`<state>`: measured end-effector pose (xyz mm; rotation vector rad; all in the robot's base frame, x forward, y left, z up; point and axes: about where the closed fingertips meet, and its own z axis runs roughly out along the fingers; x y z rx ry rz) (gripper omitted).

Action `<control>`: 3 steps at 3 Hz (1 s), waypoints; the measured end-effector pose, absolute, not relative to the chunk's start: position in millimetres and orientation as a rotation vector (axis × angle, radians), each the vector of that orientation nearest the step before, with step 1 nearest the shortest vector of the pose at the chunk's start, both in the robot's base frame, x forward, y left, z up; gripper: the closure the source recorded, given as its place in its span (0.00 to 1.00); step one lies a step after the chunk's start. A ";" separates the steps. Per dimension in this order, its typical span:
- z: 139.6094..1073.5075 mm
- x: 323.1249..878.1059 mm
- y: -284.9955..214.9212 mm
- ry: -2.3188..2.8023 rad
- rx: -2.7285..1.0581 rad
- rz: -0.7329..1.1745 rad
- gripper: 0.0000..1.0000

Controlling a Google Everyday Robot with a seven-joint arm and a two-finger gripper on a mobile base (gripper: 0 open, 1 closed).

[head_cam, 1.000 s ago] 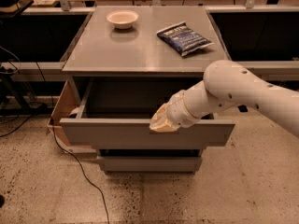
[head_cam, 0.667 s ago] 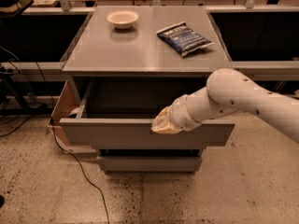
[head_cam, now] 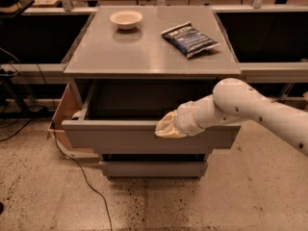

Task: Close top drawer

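Observation:
The top drawer (head_cam: 120,137) of the grey cabinet stands pulled out, its flat handleless front facing me and its dark interior showing behind the front panel. My gripper (head_cam: 166,127), wrapped in a pale cover at the end of the white arm, rests against the upper edge of the drawer front, right of its middle. The arm reaches in from the right.
On the cabinet top (head_cam: 144,52) sit a white bowl (head_cam: 126,19) at the back left and a blue chip bag (head_cam: 189,39) at the back right. A shorter drawer front (head_cam: 154,169) lies below. A cardboard piece (head_cam: 62,114) and a cable (head_cam: 82,177) are on the left.
The arm has shifted slightly, its elbow lower and more to the right; the gripper stays at the drawer front's upper edge. The drawer looks about as far open as before.

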<state>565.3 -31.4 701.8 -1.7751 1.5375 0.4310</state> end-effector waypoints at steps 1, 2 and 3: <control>697.4 572.5 -30.7 1.478 -1.789 0.432 1.00; 697.4 572.5 -30.7 1.478 -1.789 0.432 1.00; 699.9 580.3 -41.9 1.413 -1.785 0.410 1.00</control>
